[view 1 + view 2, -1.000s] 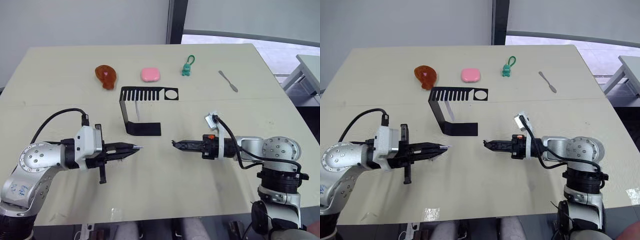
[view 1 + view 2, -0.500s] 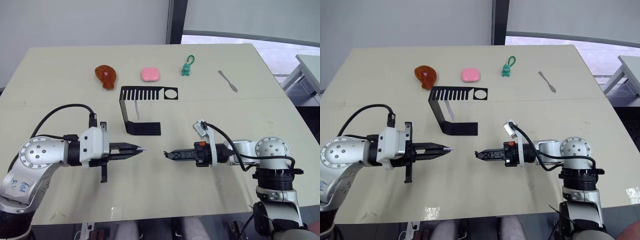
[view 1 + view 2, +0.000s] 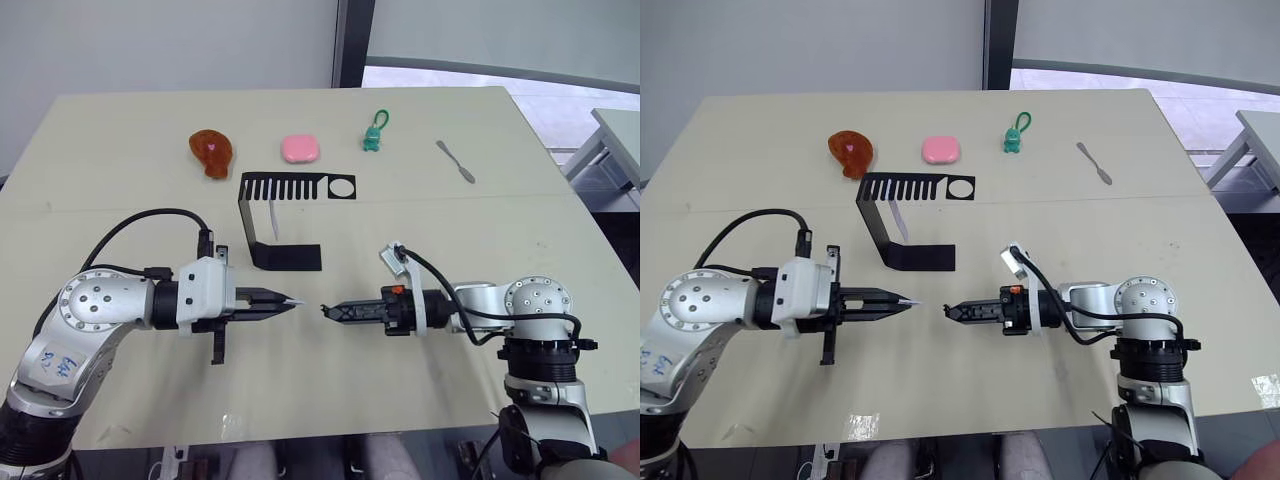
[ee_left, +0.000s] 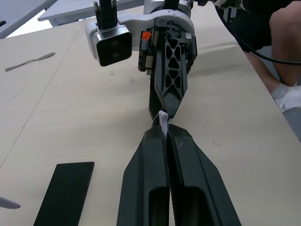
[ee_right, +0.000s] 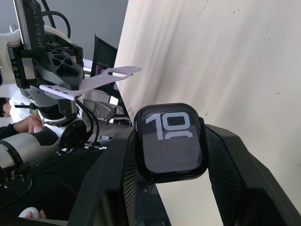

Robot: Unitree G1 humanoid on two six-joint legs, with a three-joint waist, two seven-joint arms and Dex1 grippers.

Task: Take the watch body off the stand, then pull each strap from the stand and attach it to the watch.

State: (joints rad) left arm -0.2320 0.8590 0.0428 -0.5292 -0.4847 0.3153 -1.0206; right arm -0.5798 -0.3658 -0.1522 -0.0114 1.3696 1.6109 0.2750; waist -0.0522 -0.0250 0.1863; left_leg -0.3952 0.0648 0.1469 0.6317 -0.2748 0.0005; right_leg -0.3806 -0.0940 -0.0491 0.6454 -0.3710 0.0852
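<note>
My left gripper (image 3: 287,300) is shut on a pale strap (image 4: 162,119), whose end sticks out past the fingertips. My right gripper (image 3: 329,311) faces it from the right, shut on the watch body (image 5: 171,141), a black case with light digits on its screen. The two tips are a short gap apart above the table, in front of the stand (image 3: 282,257). In the right wrist view the held strap (image 5: 89,81) lies level just beyond the watch body. A second strap (image 3: 274,221) hangs from the stand's comb-slotted top bar (image 3: 295,187).
Along the far side of the table (image 3: 120,220) lie an orange-brown object (image 3: 212,152), a pink case (image 3: 300,149), a green keychain figure (image 3: 374,133) and a grey spatula tool (image 3: 456,162). A person's leg (image 4: 284,28) appears beyond the table's edge in the left wrist view.
Both grippers have moved toward each other, the left to the right and the right to the left. The gap between strap and watch body has narrowed.
</note>
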